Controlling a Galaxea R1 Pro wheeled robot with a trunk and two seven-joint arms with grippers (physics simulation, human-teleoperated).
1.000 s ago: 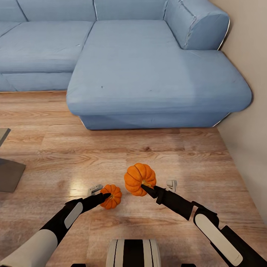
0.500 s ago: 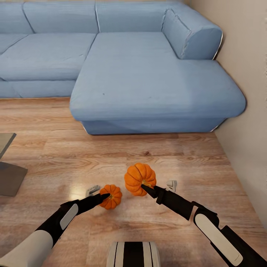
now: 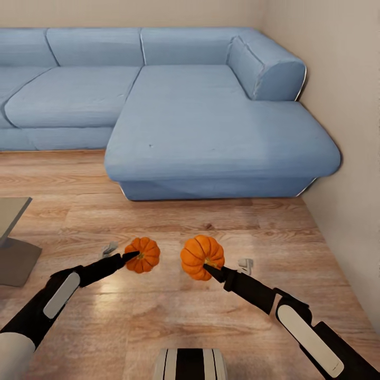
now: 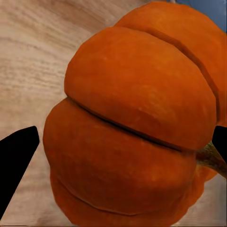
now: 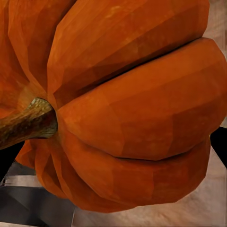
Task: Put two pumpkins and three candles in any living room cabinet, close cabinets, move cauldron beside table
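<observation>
Two orange pumpkins hang above the wooden floor in the head view. My left gripper [image 3: 133, 257] is shut on the smaller pumpkin [image 3: 144, 254], which fills the left wrist view as ribbed orange flesh [image 4: 127, 127] between black fingertips [image 4: 16, 151]. The larger pumpkin [image 3: 201, 255] sits in my right gripper [image 3: 209, 269], also shut on it; the right wrist view has its ribs and brown stem [image 5: 28, 124] up close. A corner of the table [image 3: 11, 211] shows at the left edge. Candles, cabinet and cauldron are out of view.
A big blue corner sofa [image 3: 211, 132] stands ahead, its chaise reaching toward me. A beige wall [image 3: 348, 132] closes the right side. Open wooden floor [image 3: 158, 316] lies around my arms.
The view has drawn back and tilted up, so more sofa and wall show. My left arm has swung left and raised its pumpkin, widening the gap between the two pumpkins.
</observation>
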